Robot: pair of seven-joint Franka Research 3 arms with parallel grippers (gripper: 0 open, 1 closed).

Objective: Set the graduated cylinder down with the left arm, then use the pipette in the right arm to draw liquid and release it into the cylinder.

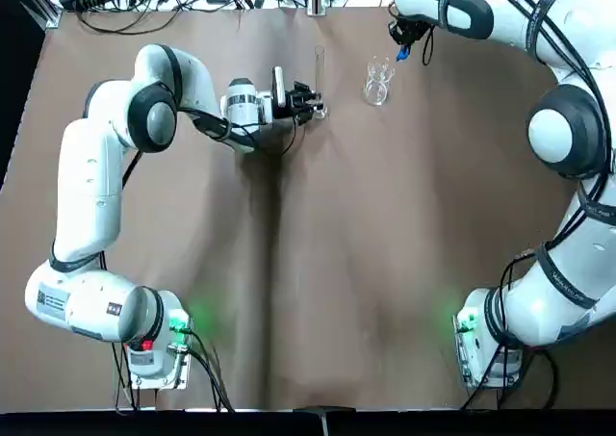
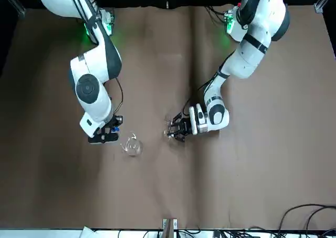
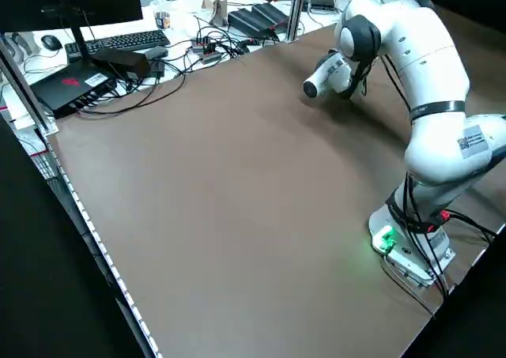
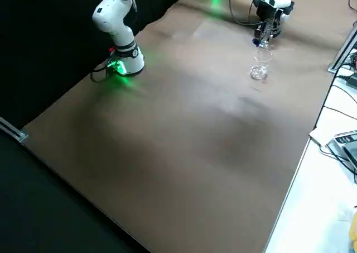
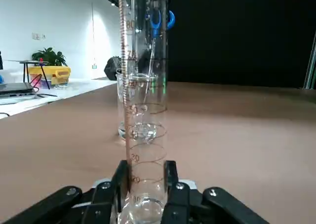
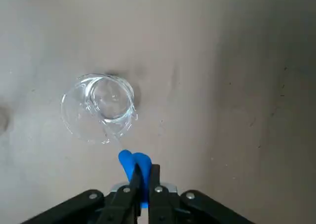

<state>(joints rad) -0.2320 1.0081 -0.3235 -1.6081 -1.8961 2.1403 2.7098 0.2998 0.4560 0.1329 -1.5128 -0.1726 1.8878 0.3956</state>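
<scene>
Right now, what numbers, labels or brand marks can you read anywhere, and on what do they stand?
"20", "30" and "50": printed scale on the tall thin clear glass graduated cylinder, gripped near its base by the left end effector.
Higher scale numbers: too blurred.
Sticker on the left white jointed arm: too small to read.

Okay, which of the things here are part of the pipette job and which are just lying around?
Part of the job:
- graduated cylinder, upright on the table, gripped low by the left gripper
- pipette, blue bulb pinched in the right gripper
- beaker of clear liquid

Lying about:
- keyboard, cables and a yellow bin, all off the table
</scene>
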